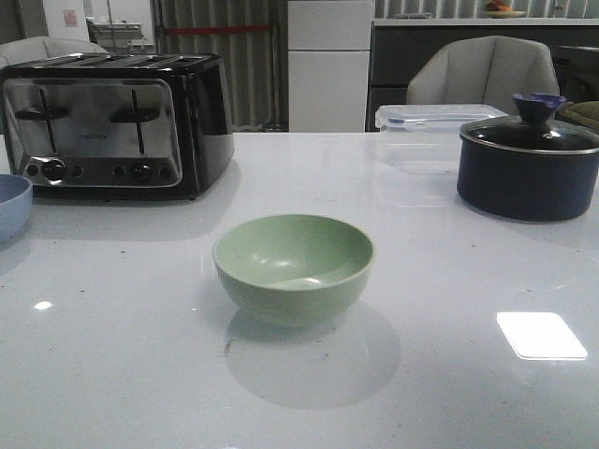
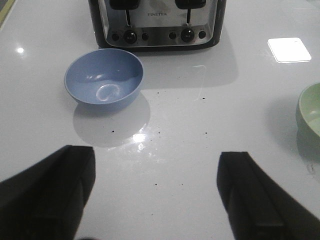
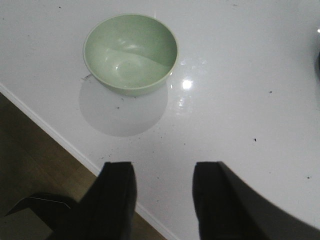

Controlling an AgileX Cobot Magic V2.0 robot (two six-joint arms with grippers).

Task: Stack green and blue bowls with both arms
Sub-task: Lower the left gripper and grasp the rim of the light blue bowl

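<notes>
The pale green bowl (image 1: 293,267) stands upright in the middle of the white table; it also shows in the right wrist view (image 3: 131,52) and partly in the left wrist view (image 2: 311,110). The periwinkle blue bowl (image 1: 13,203) sits at the table's left edge, in front of the toaster, and shows whole in the left wrist view (image 2: 104,80). My left gripper (image 2: 156,165) is open and empty, short of the blue bowl. My right gripper (image 3: 164,175) is open and empty over the table's front edge, short of the green bowl. Neither gripper shows in the front view.
A chrome and black toaster (image 1: 112,123) stands at the back left. A clear plastic box (image 1: 432,131) and a dark navy pot with a glass lid (image 1: 529,164) stand at the back right. The table's front edge (image 3: 60,140) runs below the right gripper.
</notes>
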